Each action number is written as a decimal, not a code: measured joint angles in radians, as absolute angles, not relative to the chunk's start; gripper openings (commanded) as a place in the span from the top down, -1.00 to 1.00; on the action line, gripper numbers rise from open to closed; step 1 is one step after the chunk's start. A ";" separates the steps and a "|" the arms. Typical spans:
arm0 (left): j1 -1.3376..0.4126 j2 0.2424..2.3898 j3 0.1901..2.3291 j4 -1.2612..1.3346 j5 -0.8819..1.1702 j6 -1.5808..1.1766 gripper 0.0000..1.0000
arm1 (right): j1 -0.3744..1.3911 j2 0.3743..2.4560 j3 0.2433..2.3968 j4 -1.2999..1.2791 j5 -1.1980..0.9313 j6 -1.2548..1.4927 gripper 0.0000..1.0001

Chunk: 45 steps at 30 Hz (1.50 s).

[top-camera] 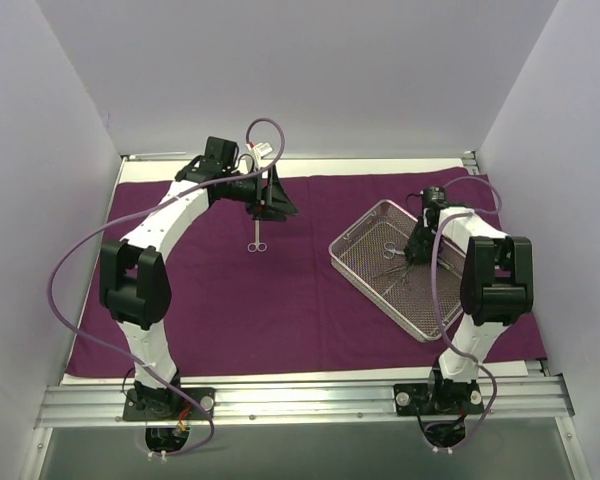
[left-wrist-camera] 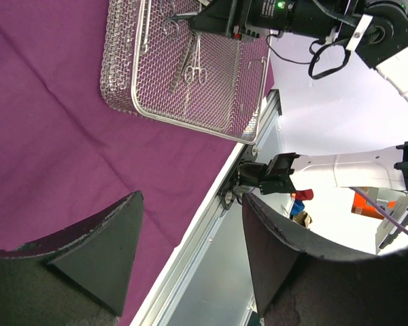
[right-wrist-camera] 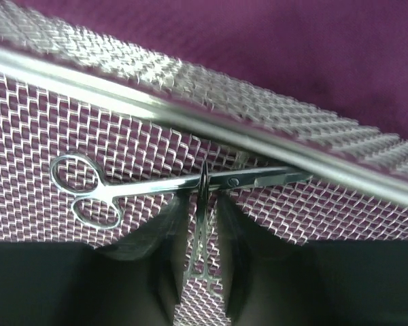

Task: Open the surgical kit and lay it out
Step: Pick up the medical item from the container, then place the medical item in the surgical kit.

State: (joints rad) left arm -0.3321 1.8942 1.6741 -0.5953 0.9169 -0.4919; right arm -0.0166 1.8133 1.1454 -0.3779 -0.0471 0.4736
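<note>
The purple cloth point(top-camera: 280, 310) lies spread flat over the table. On its right side sits the wire-mesh tray point(top-camera: 357, 228), with several slim instruments point(left-wrist-camera: 190, 61) inside. My right gripper point(top-camera: 412, 255) reaches down into the tray. In the right wrist view its jaws point(right-wrist-camera: 200, 197) stand narrowly open, straddling a thin silver instrument point(right-wrist-camera: 202, 227) with mesh showing on both sides. Silver scissors point(right-wrist-camera: 149, 187) lie across just past the fingertips. A scissor-handled instrument point(top-camera: 257, 238) lies alone on the cloth at upper left, and my left gripper point(top-camera: 267, 205) hovers just behind it, open and empty point(left-wrist-camera: 192, 195).
White walls close in the left, back and right sides. An aluminium rail point(top-camera: 300, 395) with both arm bases runs along the near edge, and a second rail point(left-wrist-camera: 211, 204) borders the cloth. Purple cables point(top-camera: 70, 290) loop off each arm. The tray's rim point(right-wrist-camera: 190, 115) rises just beyond my right fingers.
</note>
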 measured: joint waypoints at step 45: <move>-0.765 1.846 1.832 -0.698 0.431 -0.348 -0.32 | 0.232 1.425 1.439 -0.620 -0.133 0.724 1.00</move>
State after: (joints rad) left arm -0.7654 1.8458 1.8317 -0.6979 0.4309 -0.3485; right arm 0.2321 1.4254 1.4395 -0.6205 -0.1326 0.7238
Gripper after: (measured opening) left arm 0.667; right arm 0.081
